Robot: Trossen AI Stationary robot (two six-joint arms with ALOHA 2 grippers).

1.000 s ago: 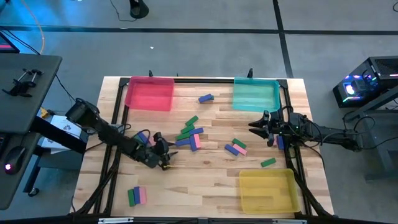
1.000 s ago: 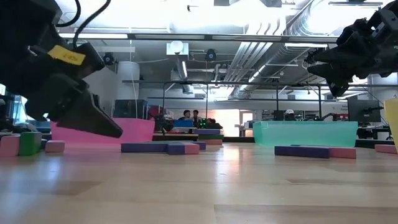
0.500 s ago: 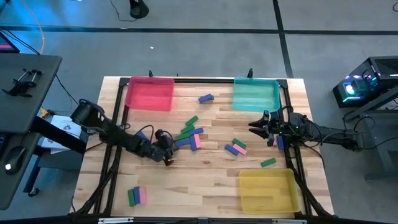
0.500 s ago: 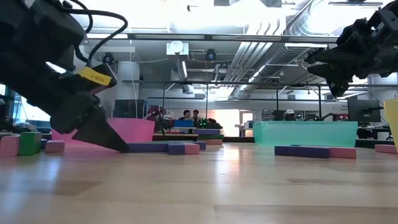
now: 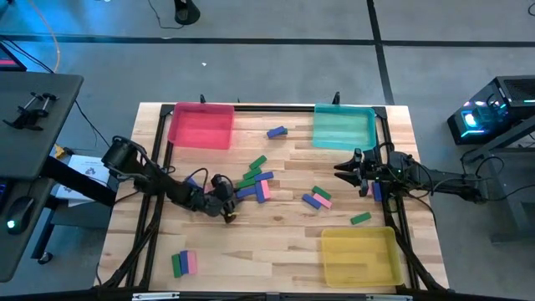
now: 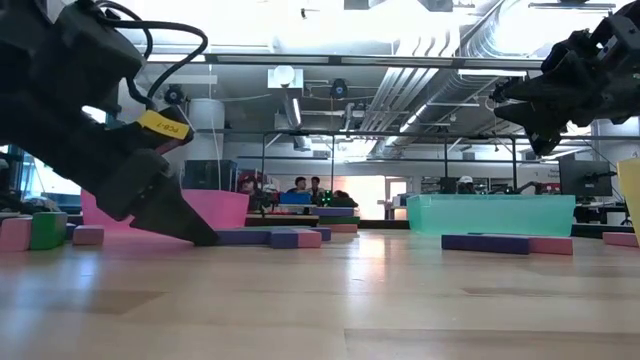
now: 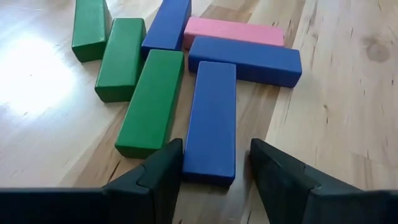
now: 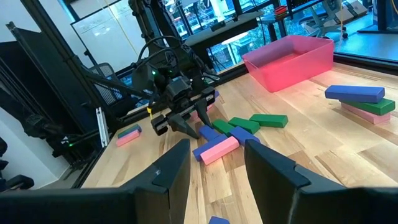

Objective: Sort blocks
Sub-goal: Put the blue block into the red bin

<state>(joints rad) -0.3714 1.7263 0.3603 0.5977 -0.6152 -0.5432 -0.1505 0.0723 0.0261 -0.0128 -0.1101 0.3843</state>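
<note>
The blue block (image 7: 211,118) lies flat on the worktop (image 5: 276,234), in the pile of blocks (image 5: 253,178) near the middle. A green block (image 7: 151,102) lies right against one long side of it, and another blue block (image 7: 245,59) lies across its far end, with a pink block (image 7: 233,30) just past that. The left hand (image 7: 214,177) is down low at the near end of the blue block, one finger on each side. Its fingers are apart and not yet pressing on it.

The block looks hard, smooth and light, like painted wood. It should not bend or break. It may slip if held only at the tip, so the best hold is on the two long sides, near the middle. The green block sits so close that a finger may push it.

The right hand (image 5: 349,172) hangs above the worktop near the teal tray (image 5: 343,127), fingers apart, holding nothing
</note>
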